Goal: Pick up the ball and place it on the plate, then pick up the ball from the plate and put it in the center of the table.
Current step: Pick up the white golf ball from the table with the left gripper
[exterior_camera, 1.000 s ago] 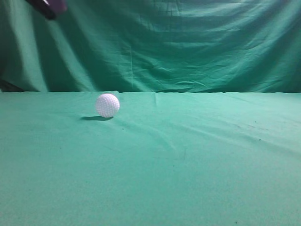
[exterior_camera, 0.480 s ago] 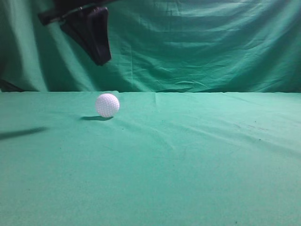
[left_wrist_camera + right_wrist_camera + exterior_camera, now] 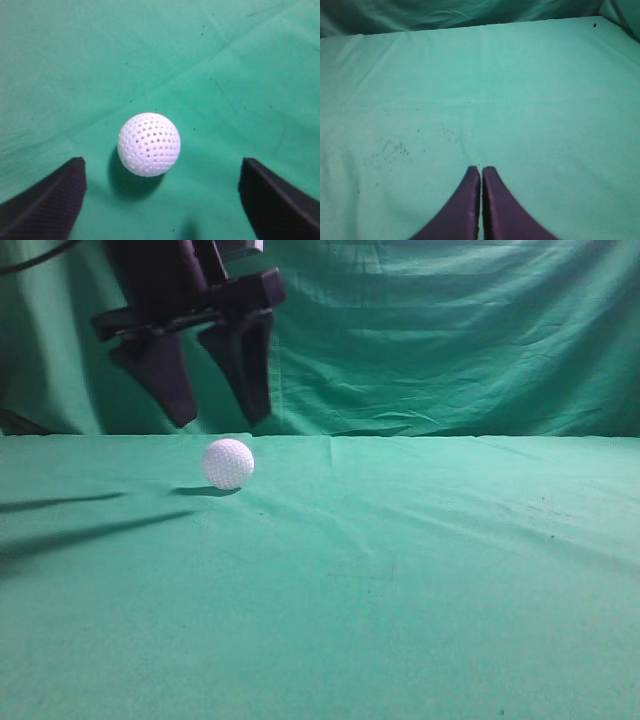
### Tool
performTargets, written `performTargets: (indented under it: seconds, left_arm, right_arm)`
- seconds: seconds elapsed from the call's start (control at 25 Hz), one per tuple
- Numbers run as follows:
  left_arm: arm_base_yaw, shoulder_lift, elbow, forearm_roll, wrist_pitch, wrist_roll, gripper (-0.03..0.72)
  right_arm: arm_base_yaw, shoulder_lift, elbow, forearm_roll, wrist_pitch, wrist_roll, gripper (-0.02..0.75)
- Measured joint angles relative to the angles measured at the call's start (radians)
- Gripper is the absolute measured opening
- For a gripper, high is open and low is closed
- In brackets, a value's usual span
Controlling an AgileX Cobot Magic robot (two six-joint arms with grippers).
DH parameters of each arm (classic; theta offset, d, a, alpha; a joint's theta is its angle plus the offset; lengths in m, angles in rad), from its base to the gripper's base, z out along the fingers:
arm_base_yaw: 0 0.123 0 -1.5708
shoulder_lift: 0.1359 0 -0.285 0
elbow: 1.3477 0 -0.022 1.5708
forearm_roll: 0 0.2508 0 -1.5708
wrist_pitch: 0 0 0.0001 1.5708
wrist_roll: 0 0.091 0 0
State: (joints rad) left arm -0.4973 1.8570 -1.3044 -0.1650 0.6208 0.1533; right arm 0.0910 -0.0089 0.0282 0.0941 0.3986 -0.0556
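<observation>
Exterior view: the ball, a white dimpled golf ball, rests on the green-clothed table, at about 9 o'clock from the middle of the frame and near the table's far edge; the left gripper hangs above it, jaws spread wide, fingertips clear of the ball's top and to either side of it; a green backdrop curtain closes the scene behind; no plate shows in any view.

Left wrist view: the ball lies between the two dark fingers, one at 8 o'clock and the other at 4 o'clock, both well apart from it; the ball sits slightly nearer the 8 o'clock finger; its shadow falls on the cloth toward 7 o'clock.

Right wrist view: the right gripper is closed, fingers pressed together with nothing between them, held over bare table.

Step in hand, as judged: the approach for a pick of the ball; which of the task's two picks cannot be told, since the plate is out of sight. Next move, as judged: a straight descent until the fingers bracket the ball's widest part, with a small sideways correction to centre it; then a gentle closing, since a round, hard ball may roll or squirt out if one finger touches first.
</observation>
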Motion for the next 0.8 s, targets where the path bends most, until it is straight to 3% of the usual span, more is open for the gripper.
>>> performTargets:
  seconds: [0.04, 0.12, 0.24, 0.32, 0.76, 0.8]
  left_arm:
    - [0.0, 0.006, 0.0, 0.0, -0.004, -0.01, 0.572]
    - [0.0, 0.028, -0.004, 0.0, -0.006, -0.029, 0.647]
    - [0.0, 0.063, -0.025, 0.0, -0.011, -0.038, 0.643]
    - [0.0, 0.082, -0.044, 0.004, -0.014, -0.04, 0.584]
    - [0.0, 0.147, -0.08, 0.061, -0.02, -0.044, 0.588]
    - [0.0, 0.149, -0.08, 0.072, -0.02, -0.044, 0.526]
  right_arm:
    - [0.0, 0.0, 0.0, 0.0, 0.0, 0.0, 0.0]
    - [0.0, 0.0, 0.0, 0.0, 0.0, 0.0, 0.0]
    - [0.0, 0.0, 0.0, 0.0, 0.0, 0.0, 0.0]
    - [0.0, 0.0, 0.0, 0.0, 0.0, 0.0, 0.0]
    - [0.0, 0.0, 0.0, 0.0, 0.0, 0.0, 0.0]
    - [0.0, 0.0, 0.0, 0.0, 0.0, 0.0, 0.0]
